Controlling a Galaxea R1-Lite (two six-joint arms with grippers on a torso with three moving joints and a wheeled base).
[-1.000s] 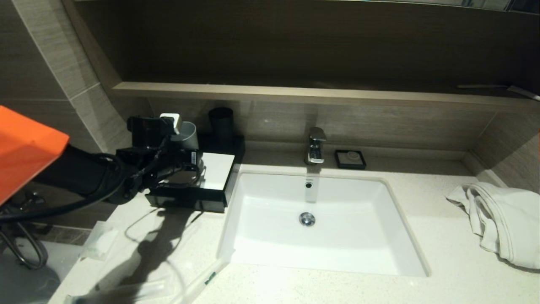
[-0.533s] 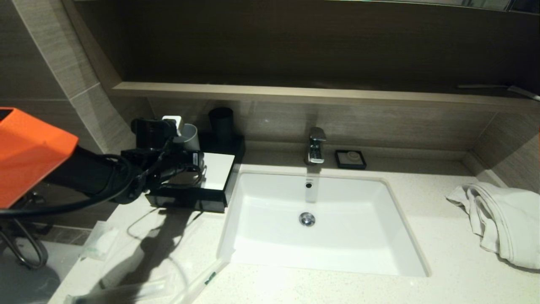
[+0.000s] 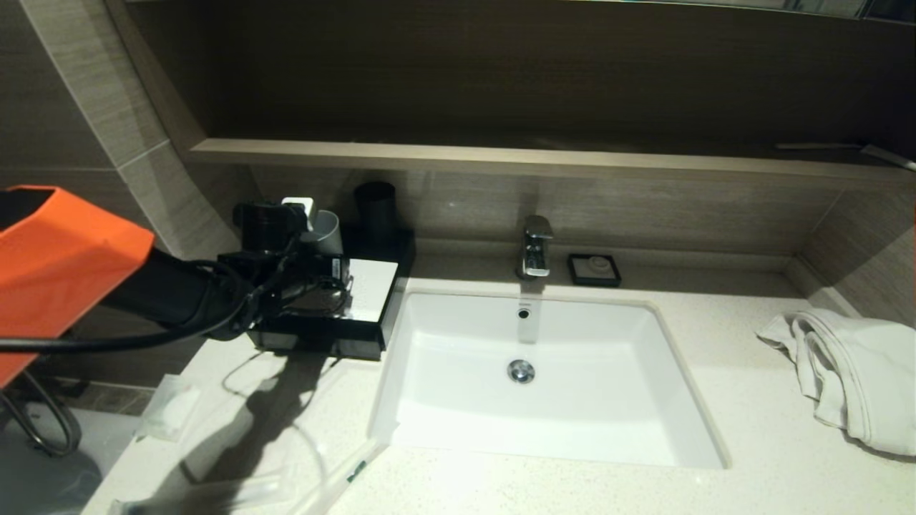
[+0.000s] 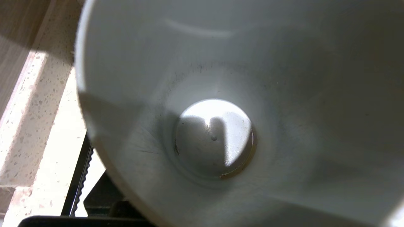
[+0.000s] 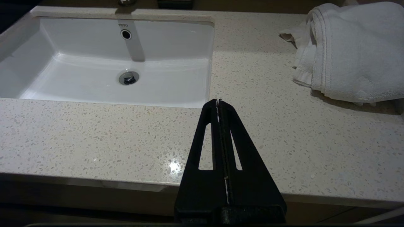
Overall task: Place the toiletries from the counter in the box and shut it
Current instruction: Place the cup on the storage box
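Two arms, only one at work: the left gripper reaches over the box at the counter's back left, its camera looking down into the grey cup; whether its fingers hold the cup I cannot tell. Probably the cup is being set down at the back of the box. The sachets and packet lie near the front edge. The right gripper, fingers pressed together, idles above the counter's front edge.

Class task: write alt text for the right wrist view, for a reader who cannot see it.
The right hand, its black fingers pressed shut and holding nothing, hangs over the speckled counter. Beyond it is the white basin, and a crumpled white towel lies on the counter.
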